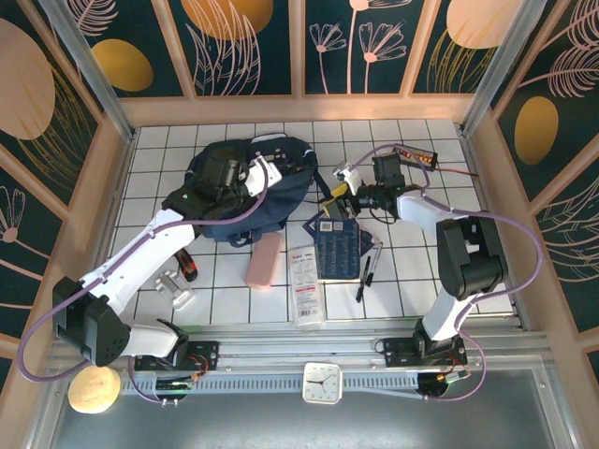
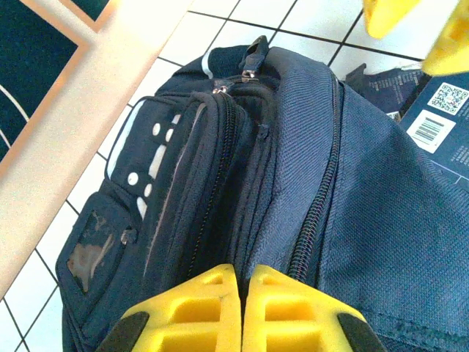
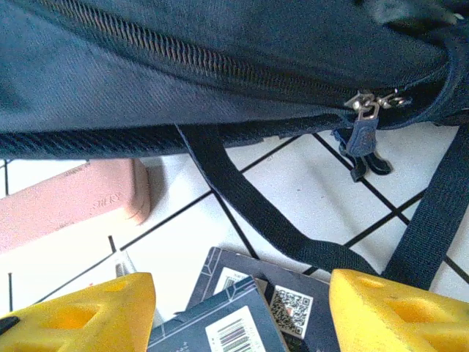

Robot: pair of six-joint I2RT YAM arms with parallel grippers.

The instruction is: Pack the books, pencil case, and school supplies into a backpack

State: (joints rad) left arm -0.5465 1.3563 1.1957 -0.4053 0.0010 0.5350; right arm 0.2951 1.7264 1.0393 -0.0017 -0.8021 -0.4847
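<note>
1. One large navy backpack [image 1: 290,192] lies on the white tiled table [image 1: 421,281], toward the far left of centre. From the left wrist I see its zipped pockets and coarse weave [image 2: 381,220]. From the right wrist I see its underside edge with a shut zipper [image 3: 183,81].
2. The thin navy book [image 1: 339,251] lies flat just beside the backpack's right edge, its barcode and QR labels showing [image 3: 227,290] [image 2: 440,125].
3. The long white booklet [image 1: 306,285] lies just left of the book, reaching toward the near edge.
4. The pink pencil case [image 1: 265,260] lies on the tiles just left of the booklet and near the backpack's near edge [image 3: 66,205].
5. My left gripper [image 2: 242,308] sits on top of the backpack with its yellow fingers pressed together. I cannot tell whether any fabric is caught between them.
6. My right gripper [image 3: 242,315] hangs low over the book's far end beside the backpack, fingers spread with nothing between them. Its yellow tips also show from the left wrist [image 2: 418,29].
7. Two dark pens [image 1: 368,271] lie side by side just right of the book.
8. A dark strap [image 3: 249,213] trails from the backpack across the tiles onto the book.
9. The zipper pull [image 3: 364,121] hangs at the backpack's edge, apart from both fingers.
</note>
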